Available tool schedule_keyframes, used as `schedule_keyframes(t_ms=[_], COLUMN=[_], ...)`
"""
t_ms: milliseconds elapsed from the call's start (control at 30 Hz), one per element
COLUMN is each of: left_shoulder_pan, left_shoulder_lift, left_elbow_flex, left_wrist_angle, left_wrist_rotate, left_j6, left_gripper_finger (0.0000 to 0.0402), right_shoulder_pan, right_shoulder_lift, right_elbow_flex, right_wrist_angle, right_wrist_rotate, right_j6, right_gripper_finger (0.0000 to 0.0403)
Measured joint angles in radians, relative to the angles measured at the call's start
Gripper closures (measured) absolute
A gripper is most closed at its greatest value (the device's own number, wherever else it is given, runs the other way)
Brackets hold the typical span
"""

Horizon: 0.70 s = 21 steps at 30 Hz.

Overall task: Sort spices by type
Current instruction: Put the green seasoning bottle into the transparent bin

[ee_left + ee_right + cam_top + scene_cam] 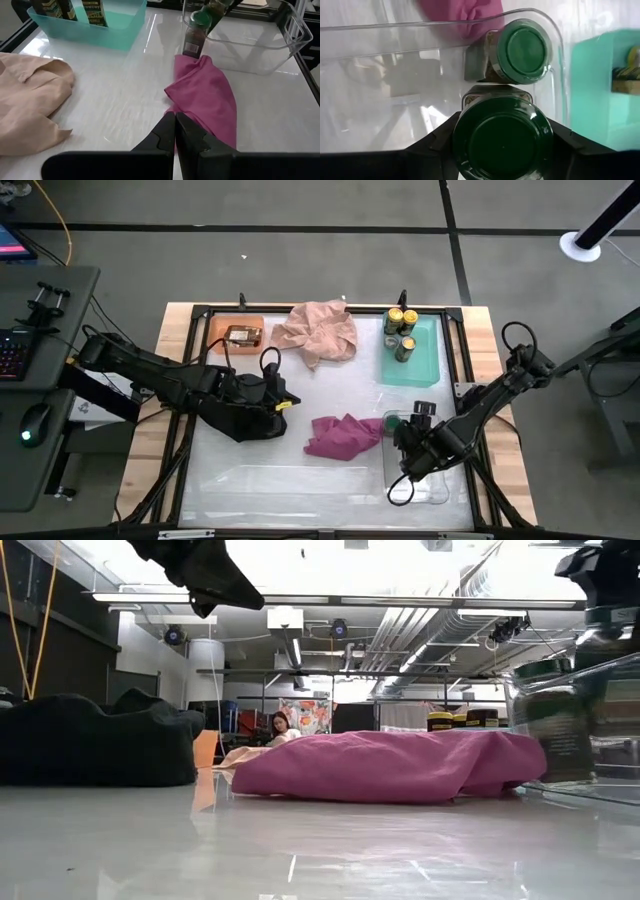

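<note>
Right claw [502, 145] clamped on green-lidded jar [502, 137] inside clear tray [395, 30], left claw [175, 131] closed, empty

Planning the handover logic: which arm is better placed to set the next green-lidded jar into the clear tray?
The right gripper: it is shut on a green-lidded jar over the clear tray. The left gripper is shut, empty, near the magenta cloth.

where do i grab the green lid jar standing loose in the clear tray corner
Best take the upright dark jar with the green lid by its lid, straight from above: it stands in the clear plastic tray's corner, walls on two sides, and the matching jar in the right hand crowds a third.
</note>
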Motion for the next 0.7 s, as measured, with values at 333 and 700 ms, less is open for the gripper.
schedule_keyframes(t_ms=[333, 700], left_shoulder_pan=[0.0, 0.0], left_shoulder_lift=[0.0, 0.0], left_elbow_flex=[0.0, 0.0], left_wrist_angle=[0.0, 0.0], left_wrist_rotate=[-0.001, -0.001], left_j6=[-0.001, -0.001], left_gripper_finger=[0.0401, 0.0402], right_shoulder_pan=[0.002, -0.002], right_shoulder_lift=[0.0, -0.006], right_elbow_flex=[0.0, -0.126], right_wrist_angle=[-0.025, 0.075], right_wrist_rotate=[-0.033, -0.043], right_j6=[-0.056, 0.003], right_gripper_finger=[0.0213, 0.0213])
